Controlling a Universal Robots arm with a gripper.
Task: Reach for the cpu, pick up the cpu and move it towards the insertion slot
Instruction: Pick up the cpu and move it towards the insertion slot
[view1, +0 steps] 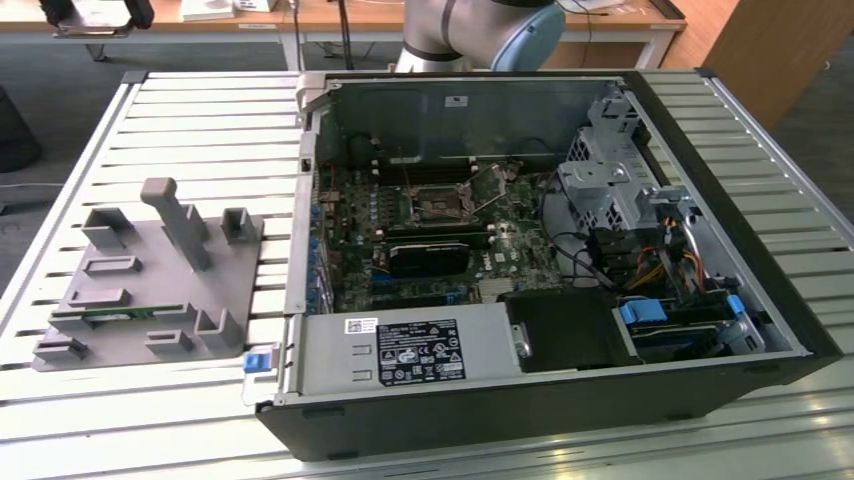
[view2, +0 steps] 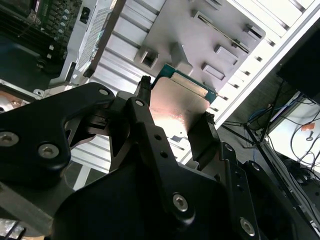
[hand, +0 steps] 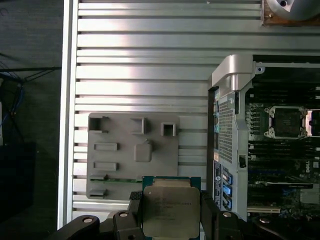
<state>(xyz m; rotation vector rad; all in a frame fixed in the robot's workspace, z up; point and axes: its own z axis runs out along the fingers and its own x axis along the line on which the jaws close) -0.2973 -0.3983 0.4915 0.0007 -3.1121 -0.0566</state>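
Gripper (hand: 171, 215) is closed on the cpu (hand: 171, 212), black fingers (view2: 202, 137) clamped on two opposite edges, silver lid facing the first wrist camera at bottom centre of that frame. In both wrist views the cpu hangs in the air above the grey holder tray (hand: 132, 150) on the slatted worktop (hand: 145, 65). The insertion slot (hand: 287, 122) sits at right of the first wrist frame inside the open computer case (view1: 747, 330), well apart from the cpu; in the exterior view the insertion slot (view1: 437, 208) is at frame centre on the green board.
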